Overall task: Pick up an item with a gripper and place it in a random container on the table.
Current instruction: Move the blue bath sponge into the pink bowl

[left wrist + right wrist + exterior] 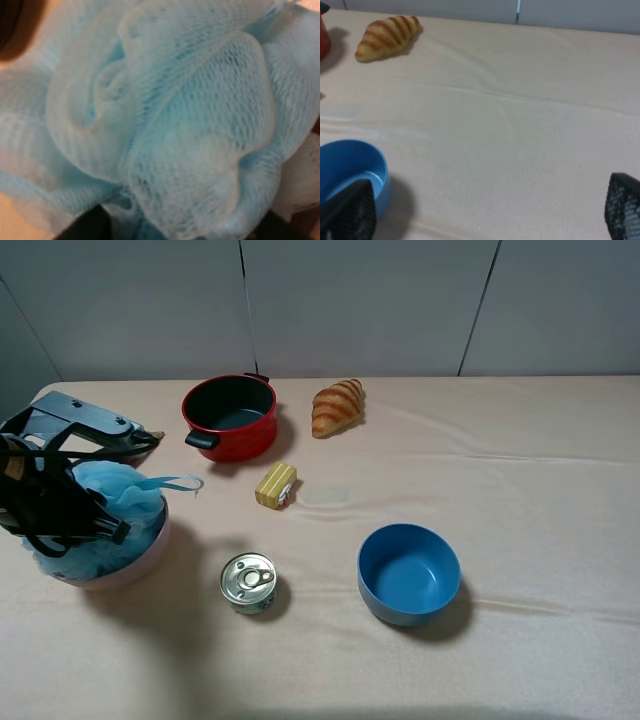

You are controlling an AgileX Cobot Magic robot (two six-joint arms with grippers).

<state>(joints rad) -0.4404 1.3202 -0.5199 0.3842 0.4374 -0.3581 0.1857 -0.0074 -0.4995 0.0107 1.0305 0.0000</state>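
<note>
The light-blue mesh bath pouf (118,495) sits in the pale-pink bowl (135,568) at the left of the beige table (520,500). Its blue ribbon loop (176,482) hangs out over the rim to the right. My left gripper (100,525) is down on top of the pouf, and its dark fingers are partly open in the mesh. In the left wrist view the pouf (170,115) fills the picture, with the gripper (182,227) at the edge. My right gripper (485,210) is open and empty, high over the cloth beside the blue bowl (350,165); it does not show in the high view.
A red pot (230,415) with black handles and a croissant (337,406) stand at the back. A yellow block (276,485) lies mid-table, a tin can (249,582) in front of it, and a blue bowl (408,573) to the right.
</note>
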